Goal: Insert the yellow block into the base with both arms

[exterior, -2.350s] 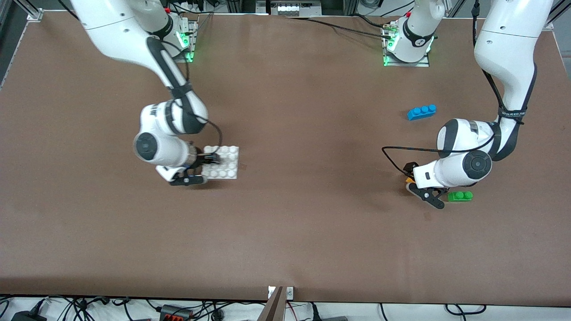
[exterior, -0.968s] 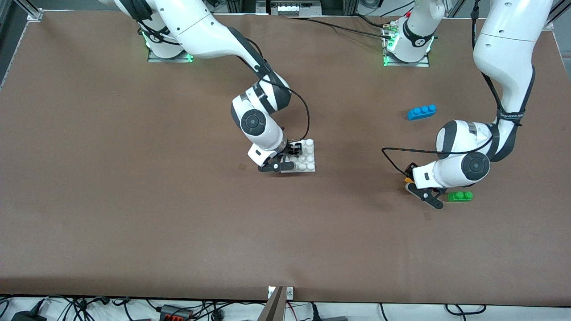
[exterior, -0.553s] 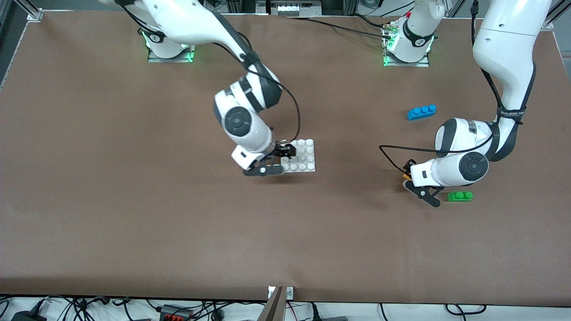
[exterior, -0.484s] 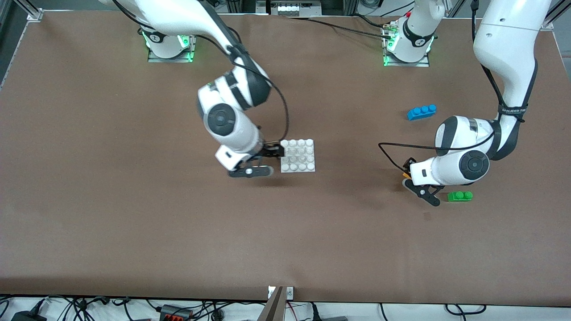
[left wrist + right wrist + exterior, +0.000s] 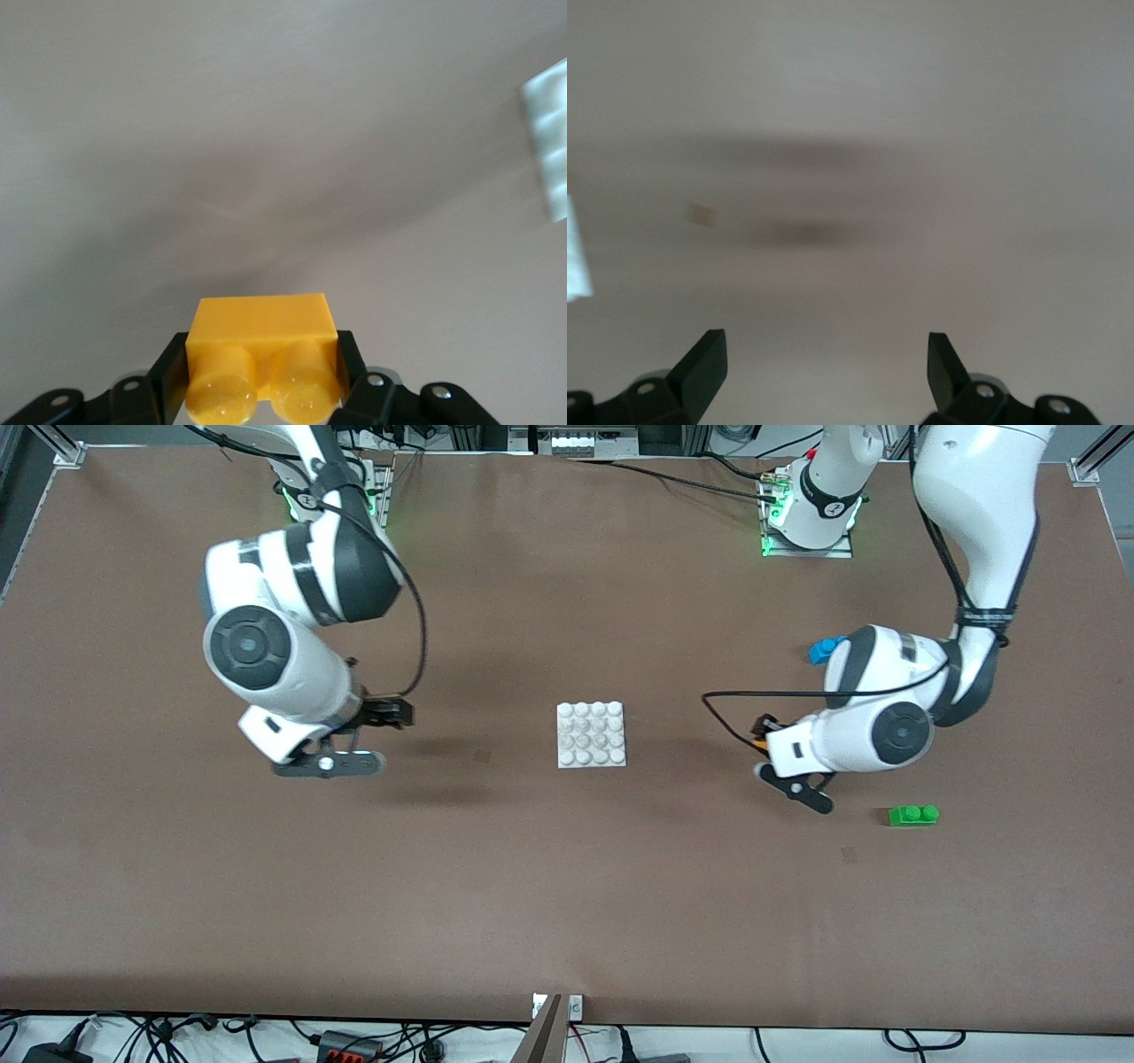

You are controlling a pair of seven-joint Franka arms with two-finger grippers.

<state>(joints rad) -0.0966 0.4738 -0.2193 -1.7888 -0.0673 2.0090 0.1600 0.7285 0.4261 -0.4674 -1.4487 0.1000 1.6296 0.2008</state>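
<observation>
The white studded base [image 5: 591,734] lies flat in the middle of the table, with nothing touching it. My left gripper [image 5: 263,376] is shut on the yellow block [image 5: 264,336], whose two studs face the wrist camera. In the front view this gripper [image 5: 765,749] hangs over bare table between the base and the green brick, and the hand hides most of the block. My right gripper [image 5: 376,738] is open and empty, over the table toward the right arm's end, well apart from the base. The right wrist view shows its fingers [image 5: 704,359] spread wide over bare table.
A green two-stud brick [image 5: 913,815] lies toward the left arm's end, nearer the front camera than the left hand. A blue brick [image 5: 823,649] is partly hidden by the left arm. An edge of the base [image 5: 549,142] shows in the left wrist view.
My right gripper opened, let go of the base and drew back toward the right arm's end. My left gripper has moved with the yellow block toward the base, away from the green brick.
</observation>
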